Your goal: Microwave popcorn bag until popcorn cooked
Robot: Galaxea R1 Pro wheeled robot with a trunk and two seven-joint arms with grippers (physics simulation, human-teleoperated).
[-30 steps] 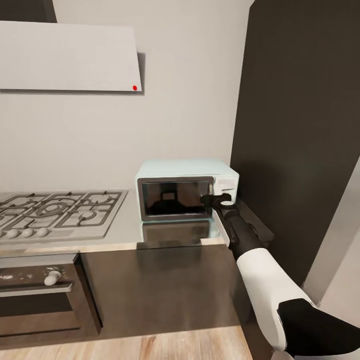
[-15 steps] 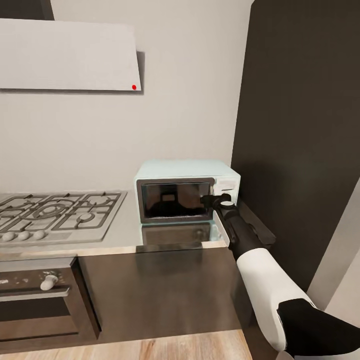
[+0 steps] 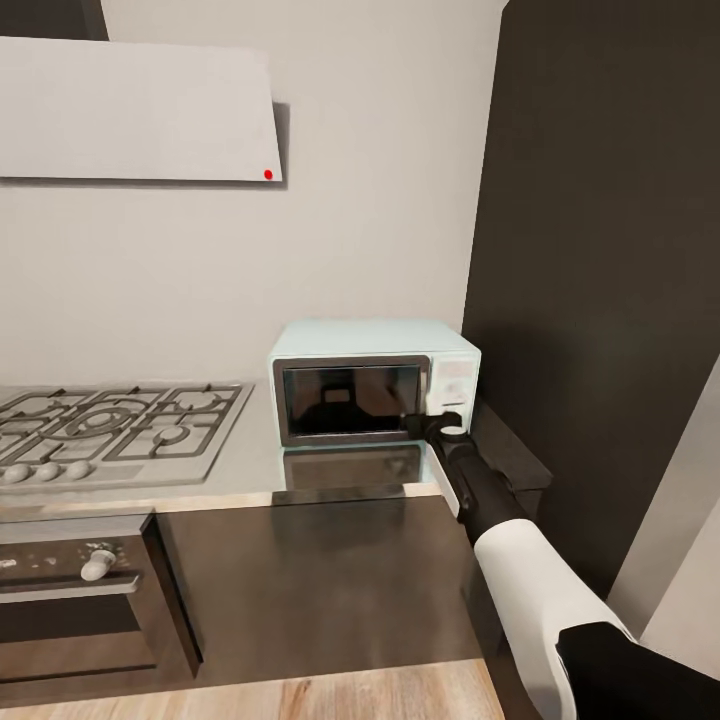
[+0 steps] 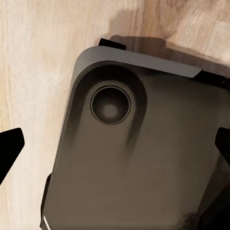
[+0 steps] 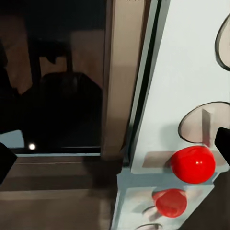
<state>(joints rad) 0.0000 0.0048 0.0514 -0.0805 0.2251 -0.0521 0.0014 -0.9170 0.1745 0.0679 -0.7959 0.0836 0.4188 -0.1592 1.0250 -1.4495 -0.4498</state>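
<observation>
The pale mint-blue microwave (image 3: 375, 345) stands on the grey glossy countertop (image 3: 250, 455) with its dark glass door (image 3: 348, 399) closed. My right gripper (image 3: 424, 424) hangs open just in front of the microwave's lower right corner, below the white knob panel (image 3: 453, 378). In the right wrist view the gripper (image 5: 115, 148) faces the door's grey frame and the panel, where a red button (image 5: 193, 163) sits by one fingertip (image 5: 223, 139). The popcorn bag and popcorn are out of view; nothing can be made out behind the dark glass. My left gripper (image 4: 115, 146) is open over the robot's dark base (image 4: 139, 158).
A steel gas hob (image 3: 110, 430) lies left of the microwave, with a black built-in oven (image 3: 70, 600) below it. A tall dark cabinet (image 3: 600, 250) rises right beside the microwave. A white hood (image 3: 140, 110) hangs above the hob. The floor (image 3: 350, 695) is wood.
My right gripper has dropped a little, from level with the knob panel to just below it. Early on, the camera shifted slightly. The microwave door stays closed.
</observation>
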